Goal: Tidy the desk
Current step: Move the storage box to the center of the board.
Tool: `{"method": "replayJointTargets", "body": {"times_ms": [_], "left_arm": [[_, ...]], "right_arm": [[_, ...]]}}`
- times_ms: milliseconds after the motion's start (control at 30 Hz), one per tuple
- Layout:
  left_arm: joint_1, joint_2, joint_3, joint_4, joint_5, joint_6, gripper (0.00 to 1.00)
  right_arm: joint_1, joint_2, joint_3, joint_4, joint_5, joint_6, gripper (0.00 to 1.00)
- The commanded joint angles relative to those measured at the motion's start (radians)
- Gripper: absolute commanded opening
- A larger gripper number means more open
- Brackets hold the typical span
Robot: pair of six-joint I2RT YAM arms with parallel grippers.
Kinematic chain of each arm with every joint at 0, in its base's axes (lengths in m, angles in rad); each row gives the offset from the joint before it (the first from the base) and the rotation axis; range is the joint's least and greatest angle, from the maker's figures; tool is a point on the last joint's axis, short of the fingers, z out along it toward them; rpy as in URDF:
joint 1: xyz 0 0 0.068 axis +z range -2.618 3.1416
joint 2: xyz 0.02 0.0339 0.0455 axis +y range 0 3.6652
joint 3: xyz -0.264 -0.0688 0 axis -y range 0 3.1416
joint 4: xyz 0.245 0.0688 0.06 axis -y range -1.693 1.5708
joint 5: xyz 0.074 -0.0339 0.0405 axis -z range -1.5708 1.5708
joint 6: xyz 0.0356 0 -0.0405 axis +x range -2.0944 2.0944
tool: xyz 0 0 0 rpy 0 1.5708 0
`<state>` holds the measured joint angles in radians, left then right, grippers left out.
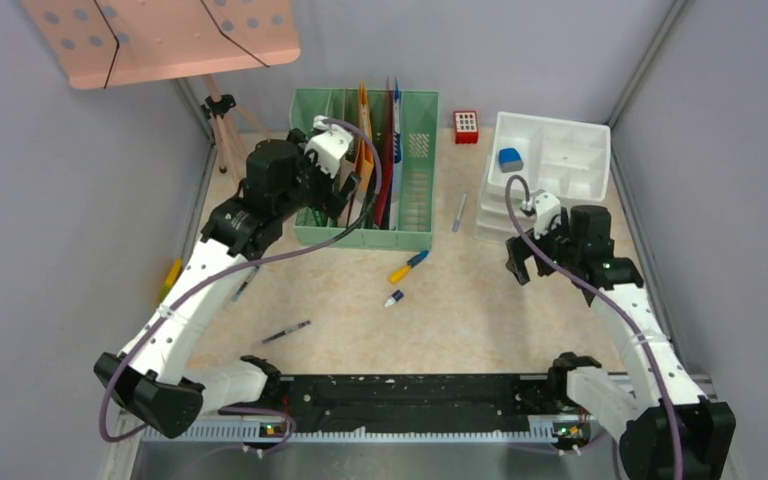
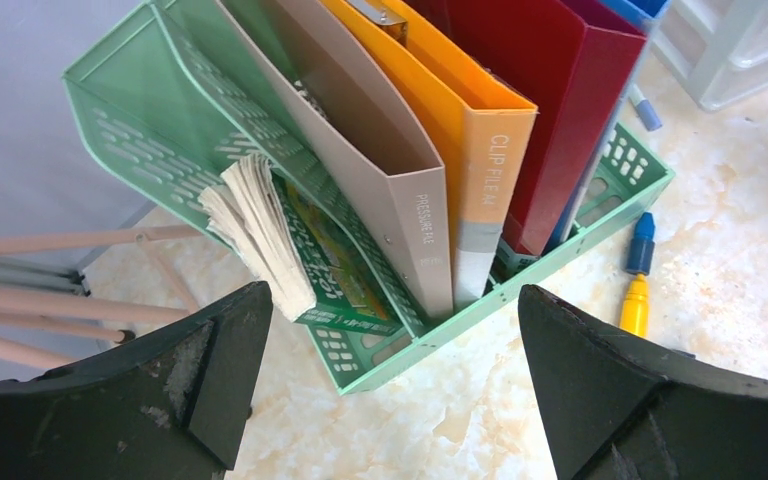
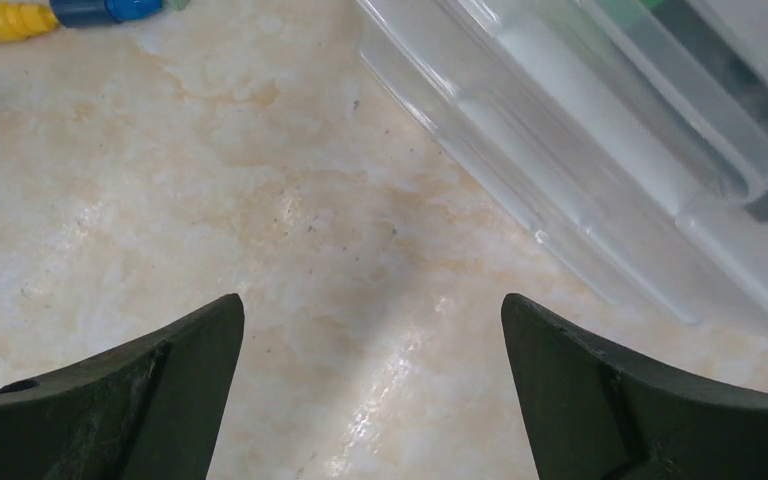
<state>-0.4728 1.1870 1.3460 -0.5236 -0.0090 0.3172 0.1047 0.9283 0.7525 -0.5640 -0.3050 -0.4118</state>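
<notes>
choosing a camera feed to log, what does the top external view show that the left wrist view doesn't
Only top external: the right claw, the red block and the dark pen near the rail. Only left wrist: the paper wad in the green rack and the printed label on the orange folder. Both: the rack, the yellow-blue marker, the desk.

The left gripper (image 2: 392,300), jaws spread wide, frames a green file rack (image 2: 360,370) of upright folders (image 2: 480,160) on the desk (image 2: 440,425), a yellow-and-blue marker (image 2: 638,285) beside its right end.
</notes>
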Motion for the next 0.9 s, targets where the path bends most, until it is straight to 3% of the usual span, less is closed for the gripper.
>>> {"method": "replayJointTargets", "body": {"times_ms": [0,267,467,667,867], "left_arm": [[0.003,-0.007,-0.003,0.040,0.097,-0.013,0.98],[-0.042,0.151,0.205,0.014,0.188,-0.064,0.99],[-0.134,0.256,0.293,0.023,0.185,-0.062,0.98],[-0.247,0.339,0.303,0.057,0.238,-0.163,0.96],[-0.348,0.420,0.354,0.041,0.221,-0.239,0.95]], "right_arm": [[-0.113,-0.032,-0.076,0.179,-0.163,0.202,0.99],[-0.283,0.029,-0.188,0.490,-0.419,0.604,0.99],[-0.314,0.044,-0.207,0.602,-0.498,0.623,0.98],[-0.364,0.034,-0.003,0.243,-0.480,0.401,0.98],[-0.443,-0.016,0.160,-0.144,-0.315,0.190,0.97]]}}
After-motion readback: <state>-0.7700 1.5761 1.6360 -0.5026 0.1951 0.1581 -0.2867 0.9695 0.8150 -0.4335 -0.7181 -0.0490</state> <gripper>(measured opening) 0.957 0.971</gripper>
